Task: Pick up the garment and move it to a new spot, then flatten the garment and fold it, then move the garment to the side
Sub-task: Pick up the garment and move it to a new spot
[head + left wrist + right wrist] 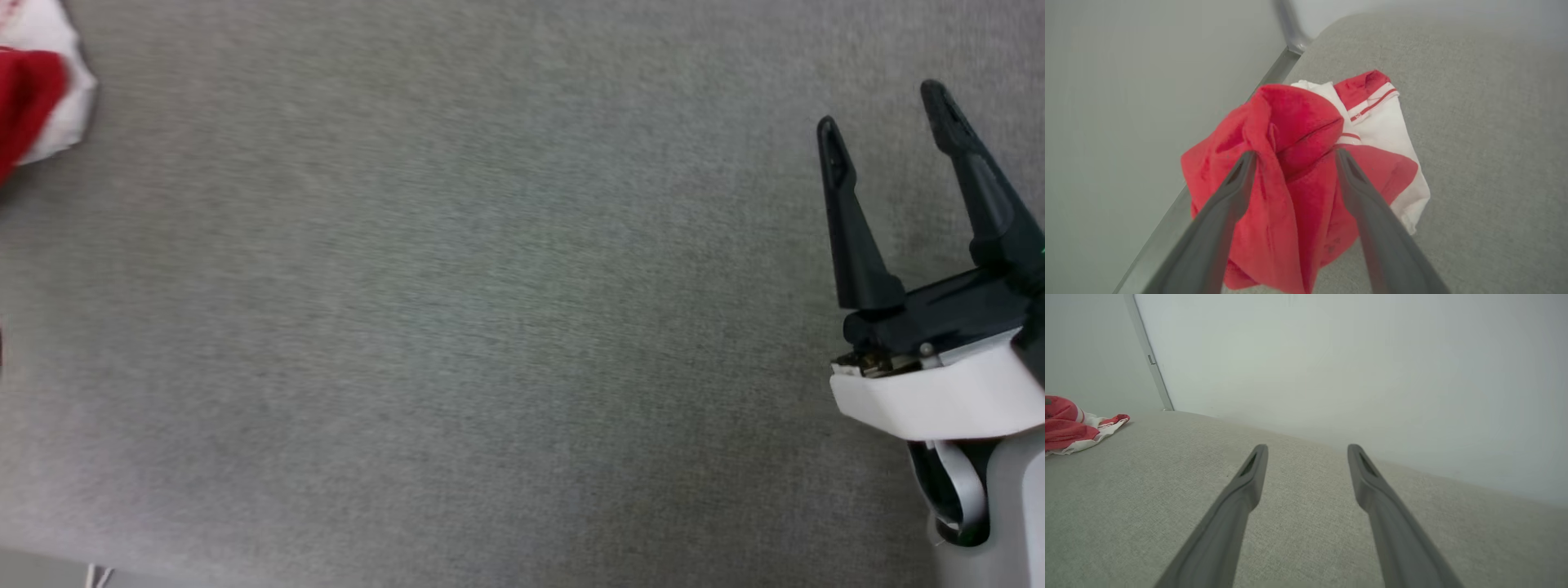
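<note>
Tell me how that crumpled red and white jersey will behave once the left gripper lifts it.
The garment lies in soft folds, so it will likely go floppy and hang down unfolding. It looks like thin cloth, probably light. On the grey fabric surface, a push would likely bunch it rather than slide it.

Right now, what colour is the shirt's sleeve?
The sleeve is white with red stripes; left wrist view.

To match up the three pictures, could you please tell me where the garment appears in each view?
Head view: garment in the top left corner, cut by the frame.
Left wrist view: garment at the centre, crumpled, beyond the open left hand.
Right wrist view: garment at the far left, mid-height.
Shared landmark: the grey surface under it.
</note>
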Motion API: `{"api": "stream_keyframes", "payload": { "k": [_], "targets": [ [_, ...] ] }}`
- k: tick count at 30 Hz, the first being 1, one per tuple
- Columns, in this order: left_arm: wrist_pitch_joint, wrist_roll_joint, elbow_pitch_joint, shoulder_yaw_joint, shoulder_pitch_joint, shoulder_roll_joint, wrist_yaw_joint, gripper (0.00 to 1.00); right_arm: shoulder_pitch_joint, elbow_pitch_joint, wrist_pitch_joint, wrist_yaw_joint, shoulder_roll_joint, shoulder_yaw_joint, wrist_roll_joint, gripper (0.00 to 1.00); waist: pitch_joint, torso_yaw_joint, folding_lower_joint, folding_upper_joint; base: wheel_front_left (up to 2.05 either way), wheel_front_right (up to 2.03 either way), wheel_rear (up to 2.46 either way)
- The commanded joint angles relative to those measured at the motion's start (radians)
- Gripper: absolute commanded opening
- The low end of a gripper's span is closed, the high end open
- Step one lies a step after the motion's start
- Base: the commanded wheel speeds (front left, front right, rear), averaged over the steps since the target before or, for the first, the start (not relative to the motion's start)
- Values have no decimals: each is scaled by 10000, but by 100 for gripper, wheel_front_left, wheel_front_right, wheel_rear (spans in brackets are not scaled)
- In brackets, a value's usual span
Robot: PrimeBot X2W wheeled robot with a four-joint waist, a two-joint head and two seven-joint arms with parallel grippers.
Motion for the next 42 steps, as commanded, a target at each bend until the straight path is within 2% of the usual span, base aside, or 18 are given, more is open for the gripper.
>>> {"api": "stream_keyframes", "payload": {
  "k": [1, 4, 7, 13, 14, 15, 16, 20, 26, 28, 32, 37, 42],
  "targets": [
    [373, -126, 172, 126, -115, 156, 45, 100, -214, -85, -54, -3, -42, -23, 100, 100, 794, -623, -3, 0, 0, 0, 0],
    [1093, -374, 494, 381, 15, 382, 150, 100, -331, -173, -71, -3, -95, -63, 130, 100, 1174, -779, -3, 0, 0, 0, 0],
    [1344, -514, 669, 516, 165, 378, 273, 100, -354, -204, -105, -3, -137, -95, 157, 100, 1334, -845, -3, 0, 0, 0, 0],
    [1875, -861, 1521, 636, 958, -195, 468, 100, -346, -292, -67, -3, -211, -187, 196, 100, 1488, -944, -3, 0, 0, 0, 0],
    [1874, -879, 1635, 615, 1054, -265, 420, 93, -336, -293, -59, -3, -226, -220, 188, 100, 1450, -942, -3, 0, 0, 0, 0],
    [1667, -844, 1660, 583, 1132, -278, 358, 42, -307, -288, -45, -3, -231, -244, 175, 100, 1389, -928, -3, 0, 0, 0, 0],
    [1411, -810, 1670, 565, 1154, -259, 301, 0, -268, -277, -35, -3, -228, -271, 150, 100, 1308, -905, -3, 0, 0, 0, 0],
    [182, -639, 1725, 437, 972, -4, 3, 0, -109, -178, -50, -5, -159, -334, 119, 100, 794, -761, -3, 0, 0, 0, 0],
    [-2333, -148, 1818, 173, 164, 583, -143, 0, 210, 207, -175, -3, 72, -299, 222, 100, -484, -572, -3, 0, 0, 0, 0],
    [-3193, 16, 1904, 124, 17, 634, -4, 0, 349, 324, -221, -3, 195, -289, 252, 100, -944, -545, -3, 0, 0, 0, 0],
    [-4644, 189, 2103, 12, -390, 706, -9, 0, 671, 568, -319, -3, 442, -316, 341, 100, -1875, -574, -3, 0, 0, 0, 0],
    [-6211, 450, 2176, -351, -644, 582, -114, 0, 1133, 875, -484, -3, 687, -469, 446, 100, -2901, -810, -3, 0, 0, 0, 0],
    [-7037, 519, 2041, -718, -576, 97, -224, 0, 1654, 1115, -552, -3, 824, -649, 567, 100, -3750, -1248, -3, 0, 0, 0, 0]
  ]
}}
